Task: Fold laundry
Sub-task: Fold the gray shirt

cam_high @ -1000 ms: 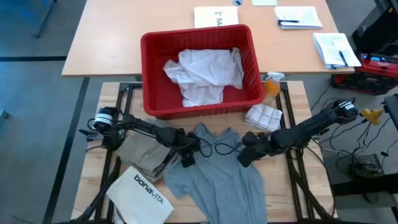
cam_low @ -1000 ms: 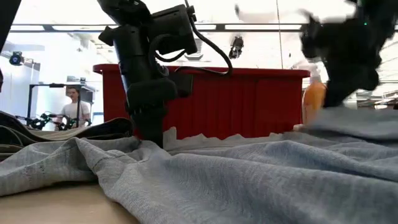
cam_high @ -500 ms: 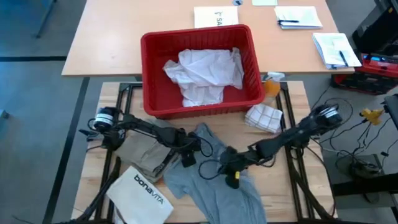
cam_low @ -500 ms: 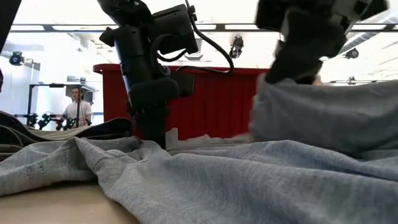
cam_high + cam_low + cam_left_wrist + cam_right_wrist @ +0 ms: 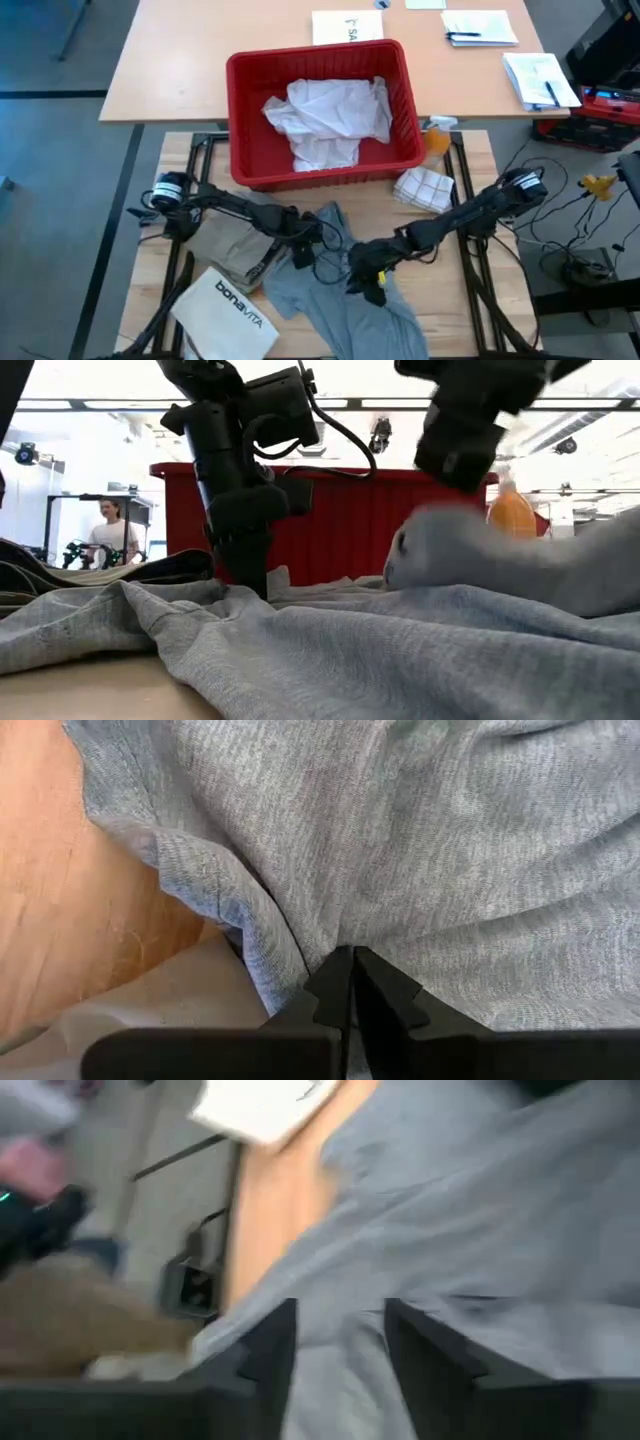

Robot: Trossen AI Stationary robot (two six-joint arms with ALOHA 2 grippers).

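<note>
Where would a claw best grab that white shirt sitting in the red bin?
Probably from straight above, on the raised crumpled ridge near the middle of the white shirt. It lies bunched in loose folds inside the red bin, whose walls block any sideways approach, and the peaks give two fingers something to pinch. Both claws are currently busy at the grey T-shirt.

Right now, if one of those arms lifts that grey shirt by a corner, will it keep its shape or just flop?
Probably flop: the grey shirt already lies in soft folds and bunches under the open right pincer. It looks light, thin knit. It may slide rather than stay put, so the left pincer, shut on its edge, seems to anchor it.
</note>
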